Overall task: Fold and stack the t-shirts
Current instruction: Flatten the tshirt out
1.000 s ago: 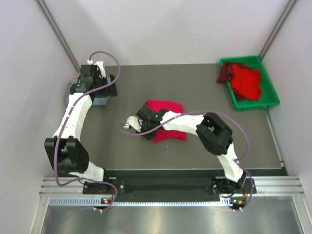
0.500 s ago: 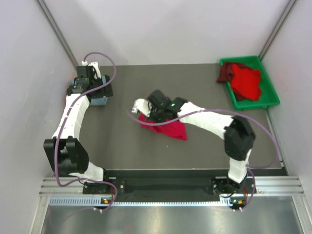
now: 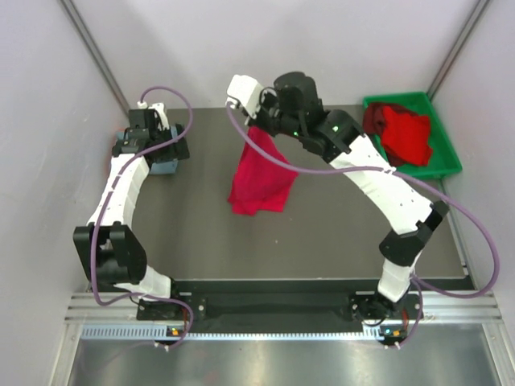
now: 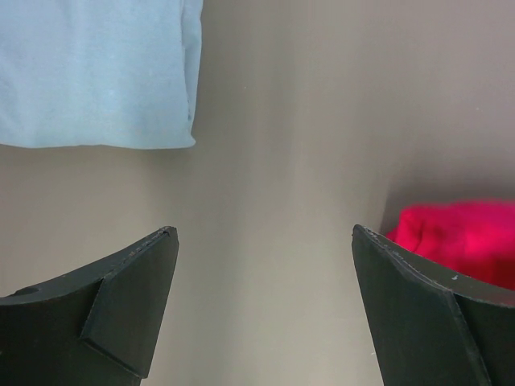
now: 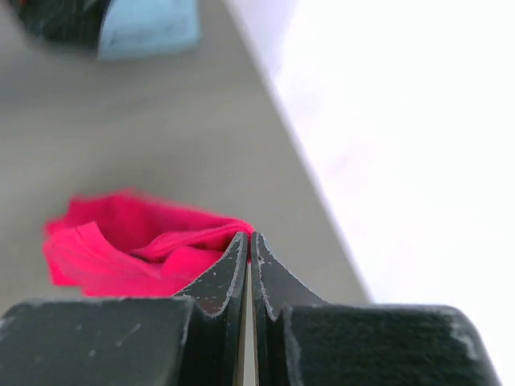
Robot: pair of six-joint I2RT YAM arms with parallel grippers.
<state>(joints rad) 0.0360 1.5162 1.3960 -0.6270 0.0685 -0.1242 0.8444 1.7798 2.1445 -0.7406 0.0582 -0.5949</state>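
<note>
A red t-shirt (image 3: 259, 181), judged light and limp, is being held by one pinched edge in the fully closed right end effector (image 3: 259, 122).

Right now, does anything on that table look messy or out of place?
Yes. A red t-shirt hangs crumpled, not folded, from the right end effector, pinched at one edge. In the green bin, red t-shirts lie in a loose heap, a darker red t-shirt drooping over the rim. The grey-blue t-shirt looks neatly folded.
</note>
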